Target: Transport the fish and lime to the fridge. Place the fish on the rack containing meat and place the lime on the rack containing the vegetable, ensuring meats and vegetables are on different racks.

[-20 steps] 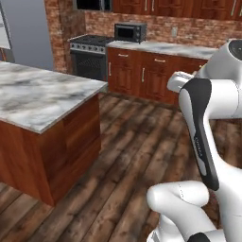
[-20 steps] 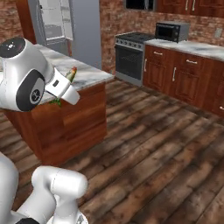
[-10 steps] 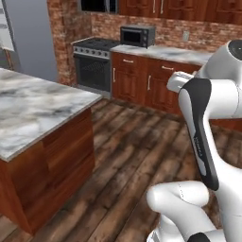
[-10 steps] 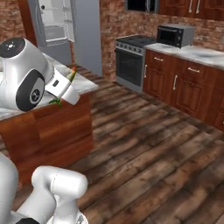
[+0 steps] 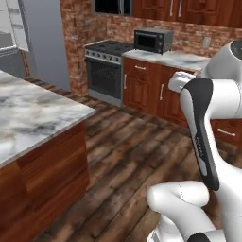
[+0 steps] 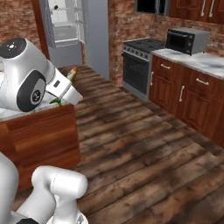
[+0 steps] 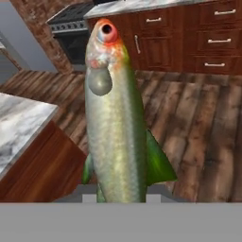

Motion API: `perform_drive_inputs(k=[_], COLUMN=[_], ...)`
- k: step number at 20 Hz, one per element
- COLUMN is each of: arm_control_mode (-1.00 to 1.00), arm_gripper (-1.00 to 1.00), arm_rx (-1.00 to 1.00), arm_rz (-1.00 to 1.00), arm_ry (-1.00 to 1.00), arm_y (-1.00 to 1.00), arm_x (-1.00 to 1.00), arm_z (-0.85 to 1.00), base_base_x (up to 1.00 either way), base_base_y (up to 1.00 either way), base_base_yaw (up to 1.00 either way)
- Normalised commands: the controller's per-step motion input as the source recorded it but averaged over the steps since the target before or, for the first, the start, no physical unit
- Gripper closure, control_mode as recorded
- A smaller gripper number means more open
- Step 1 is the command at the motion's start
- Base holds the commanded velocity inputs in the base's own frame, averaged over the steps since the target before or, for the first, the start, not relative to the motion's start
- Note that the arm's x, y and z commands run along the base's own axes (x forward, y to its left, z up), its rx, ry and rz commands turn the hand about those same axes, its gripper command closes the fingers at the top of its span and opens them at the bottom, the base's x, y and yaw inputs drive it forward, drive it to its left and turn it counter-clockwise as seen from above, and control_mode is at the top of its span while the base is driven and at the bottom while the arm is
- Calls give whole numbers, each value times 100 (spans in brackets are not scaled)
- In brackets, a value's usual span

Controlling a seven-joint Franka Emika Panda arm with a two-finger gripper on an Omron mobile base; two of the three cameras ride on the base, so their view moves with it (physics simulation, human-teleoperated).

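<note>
One fish (image 7: 116,118), greenish-yellow with a pale belly, is clamped head-up in my gripper (image 6: 65,85) above the marble island's (image 5: 33,113) corner; the grey fridge (image 6: 70,30) stands open beyond.

You have the fish (image 7: 116,118) standing straight up out of the tool, head away from it, tail down between the fingers. It is slim, silvery green with a pale belly, a red-ringed eye and green fins flaring low on its sides. Ahead of the tool and off to one side stands the fridge (image 6: 65,26), its door open on a white interior with pale shelves.
</note>
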Motion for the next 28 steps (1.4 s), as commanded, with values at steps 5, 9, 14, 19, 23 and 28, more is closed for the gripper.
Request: perform_drive_inputs(k=[5,9,14,19,23,28], arm_control_mode=[100,100,100,100,100,100], arm_gripper=[100,100,100,100,100,100], arm_rx=[0,0,0,0,0,0], arm_rz=[0,0,0,0,0,0], arm_ry=[0,0,0,0,0,0], arm_y=[0,0,0,0,0,0], arm_x=[0,0,0,0,0,0], arm_z=[0,0,0,0,0,0], base_base_x=[100,100,100,100,100,100], base_base_y=[-40,-54,-64,-75,-79,-73], base_base_yaw=[37,38,41,42,44,42])
